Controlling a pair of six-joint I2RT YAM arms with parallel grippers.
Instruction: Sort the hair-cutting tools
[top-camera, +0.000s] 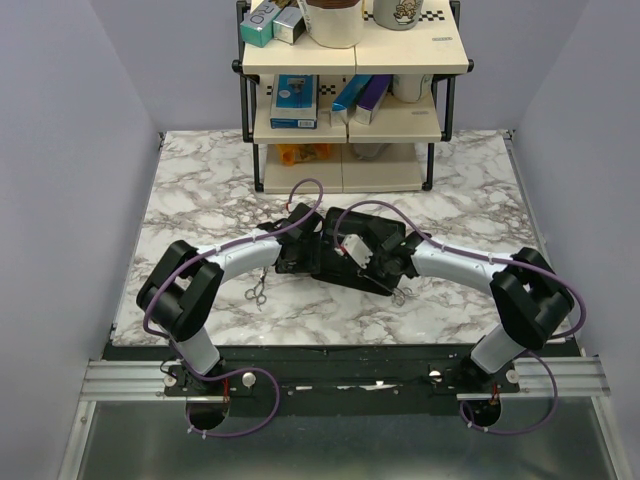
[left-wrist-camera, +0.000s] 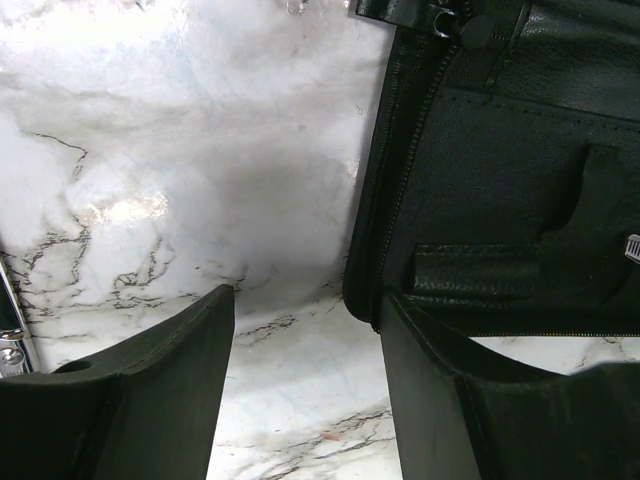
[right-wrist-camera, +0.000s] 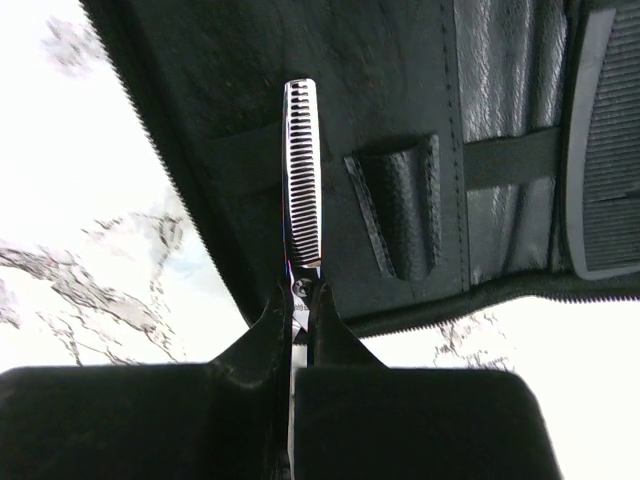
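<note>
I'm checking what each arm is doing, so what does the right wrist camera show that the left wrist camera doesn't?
Only the right wrist: the right claw shut on toothed silver scissors, blade over the black pouch, plus a ridged black comb. Only the left wrist: the left claw, open and empty, beside the zipper. Both: that pouch and the marble table.

The bench (left-wrist-camera: 180, 150) is gleaming, glossy and marble-patterned. The pouch (left-wrist-camera: 500, 170) is showing grained black leather-look panels and matt woven lining. The scissors (right-wrist-camera: 300, 170) are shining as polished metal.
</note>
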